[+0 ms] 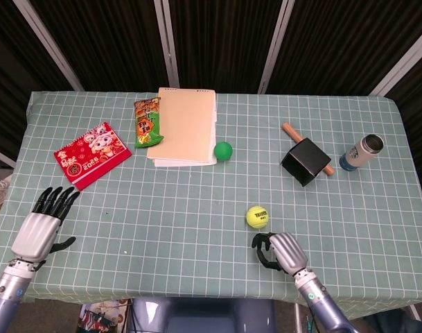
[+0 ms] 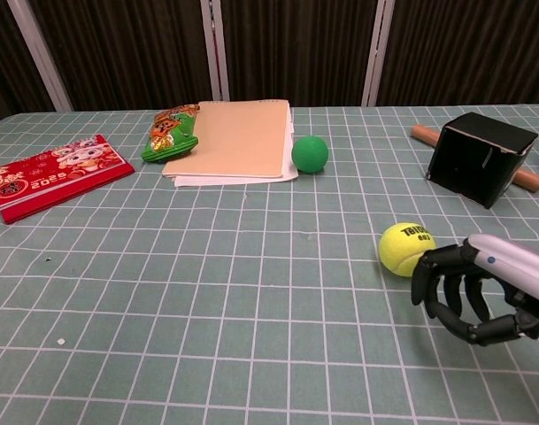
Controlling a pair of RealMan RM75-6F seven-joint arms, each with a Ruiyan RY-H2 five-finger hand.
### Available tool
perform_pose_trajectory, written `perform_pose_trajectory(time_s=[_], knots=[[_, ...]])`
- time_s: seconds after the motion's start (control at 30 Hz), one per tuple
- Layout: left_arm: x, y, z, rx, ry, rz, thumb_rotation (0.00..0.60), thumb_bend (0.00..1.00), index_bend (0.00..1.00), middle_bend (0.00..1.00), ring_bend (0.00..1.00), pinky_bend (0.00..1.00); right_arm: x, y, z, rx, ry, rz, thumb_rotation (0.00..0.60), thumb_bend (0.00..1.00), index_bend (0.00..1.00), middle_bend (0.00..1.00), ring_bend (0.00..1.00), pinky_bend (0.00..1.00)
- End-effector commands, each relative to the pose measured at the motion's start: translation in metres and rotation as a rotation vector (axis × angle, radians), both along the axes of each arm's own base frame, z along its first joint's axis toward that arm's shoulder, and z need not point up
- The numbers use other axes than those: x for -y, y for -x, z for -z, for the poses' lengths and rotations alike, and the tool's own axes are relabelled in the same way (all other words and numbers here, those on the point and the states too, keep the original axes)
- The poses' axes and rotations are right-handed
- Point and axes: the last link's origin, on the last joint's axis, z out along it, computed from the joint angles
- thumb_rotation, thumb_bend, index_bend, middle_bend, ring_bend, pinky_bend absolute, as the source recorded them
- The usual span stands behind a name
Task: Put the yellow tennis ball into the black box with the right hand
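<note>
Reach-for-the-ball step, grasp not yet made: right hand (image 1: pixel 278 250) low over the table (image 1: pixel 197 229), just on the near side of the yellow tennis ball (image 1: pixel 257 217), fingers (image 2: pixel 446 288) curled and spread, empty, tips close to the ball but contact not clear from either view. Ball resting on the green checked cloth, well apart from the black box (image 1: pixel 305 161), which sits further back and to the right, tipped against a wooden stick (image 1: pixel 291 130). Left hand (image 1: pixel 41 225) flat near the table's front left corner, fingers apart, holding nothing. Next, by judgement: hand forward and over the ball, fingers wrapped round its sides, firm closure before any lift, since a round ball nudged by fingertips rolls off easily; then a carry back and right to the box opening
</note>
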Motion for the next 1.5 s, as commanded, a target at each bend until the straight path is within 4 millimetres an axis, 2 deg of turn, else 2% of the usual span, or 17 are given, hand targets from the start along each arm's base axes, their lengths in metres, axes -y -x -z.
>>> perform_pose_trajectory(time_s=[0.03, 0.3, 0.9, 1.13, 1.5], knots=[[0.0, 0.0, 0.001, -0.002, 0.001, -0.001, 0.6, 0.09, 0.0, 0.04, 0.0, 0.0, 0.003, -0.004, 0.007, -0.002, -0.001, 0.003, 0.6, 0.56, 0.48, 0.55, 0.57, 0.65], [-0.001, 0.001, 0.001, -0.002, 0.006, -0.006, 0.6, 0.09, 0.0, 0.04, 0.0, 0.0, 0.02, -0.01, 0.022, -0.003, 0.017, 0.037, 0.6, 0.57, 0.48, 0.55, 0.57, 0.65], [-0.005, 0.003, 0.005, -0.002, 0.023, -0.021, 0.6, 0.09, 0.0, 0.04, 0.0, 0.0, 0.015, -0.018, 0.027, 0.086, 0.02, 0.055, 0.6, 0.6, 0.48, 0.55, 0.57, 0.65], [-0.006, 0.003, 0.006, -0.004, 0.027, -0.024, 0.6, 0.09, 0.0, 0.04, 0.0, 0.0, 0.007, -0.025, 0.039, 0.12, -0.026, 0.06, 0.6, 0.61, 0.45, 0.55, 0.57, 0.65], [-0.006, 0.004, 0.003, 0.003, 0.021, -0.024, 0.6, 0.09, 0.0, 0.04, 0.0, 0.0, 0.019, -0.035, 0.054, 0.13, -0.063, 0.068, 0.6, 0.62, 0.43, 0.55, 0.57, 0.65]])
